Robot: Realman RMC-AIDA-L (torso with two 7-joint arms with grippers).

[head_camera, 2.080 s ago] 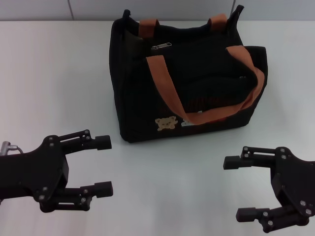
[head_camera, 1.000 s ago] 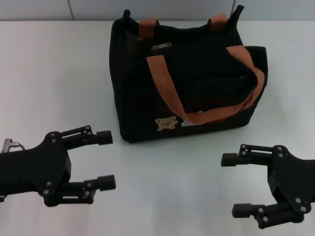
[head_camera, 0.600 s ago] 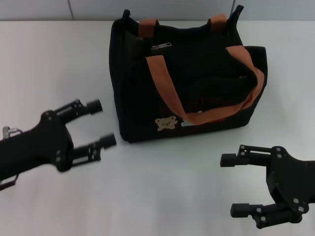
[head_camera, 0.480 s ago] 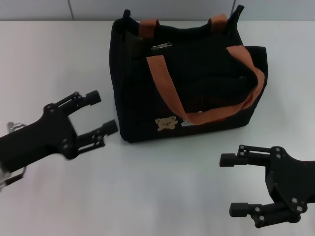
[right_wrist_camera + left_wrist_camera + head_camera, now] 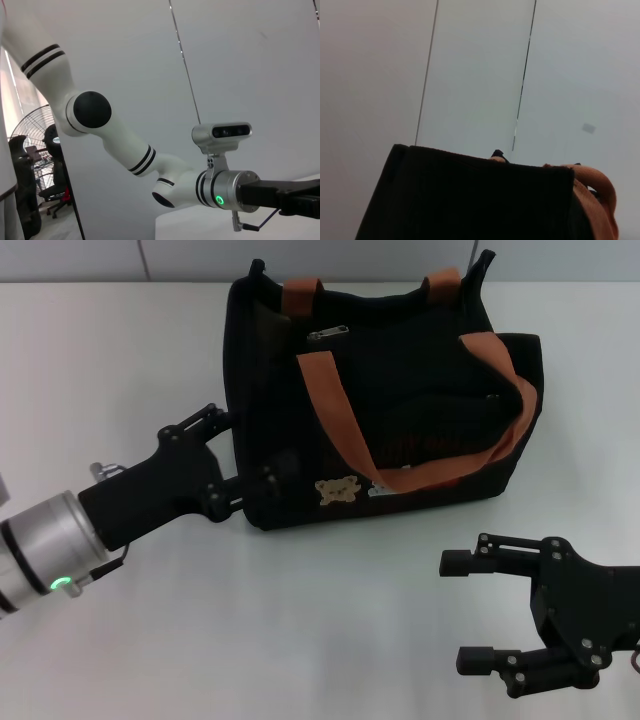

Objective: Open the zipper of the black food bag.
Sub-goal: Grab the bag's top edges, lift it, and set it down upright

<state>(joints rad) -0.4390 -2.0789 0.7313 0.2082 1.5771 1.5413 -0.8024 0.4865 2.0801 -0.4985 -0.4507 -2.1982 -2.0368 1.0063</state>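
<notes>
The black food bag [image 5: 400, 410] stands upright at the middle back of the white table, with orange-brown handles [image 5: 330, 410] and a tan bear patch [image 5: 338, 491] on its near side. The zipper's silver pull tab [image 5: 328, 335] lies on top near the bag's far left corner. My left gripper [image 5: 252, 445] is open at the bag's near left corner, one finger along the left side and one at the front face. In the left wrist view the bag's black wall [image 5: 470, 200] fills the lower part. My right gripper [image 5: 458, 610] hangs open at the near right, apart from the bag.
The white table [image 5: 120, 350] stretches to both sides of the bag. The right wrist view shows my left arm's silver wrist with its camera [image 5: 225, 185] before a pale wall, and a fan [image 5: 30, 130] far off.
My left arm has swung forward and inward from the near left until its open fingers reach the bag's near left corner. The right gripper has barely moved. The bag has not moved.
</notes>
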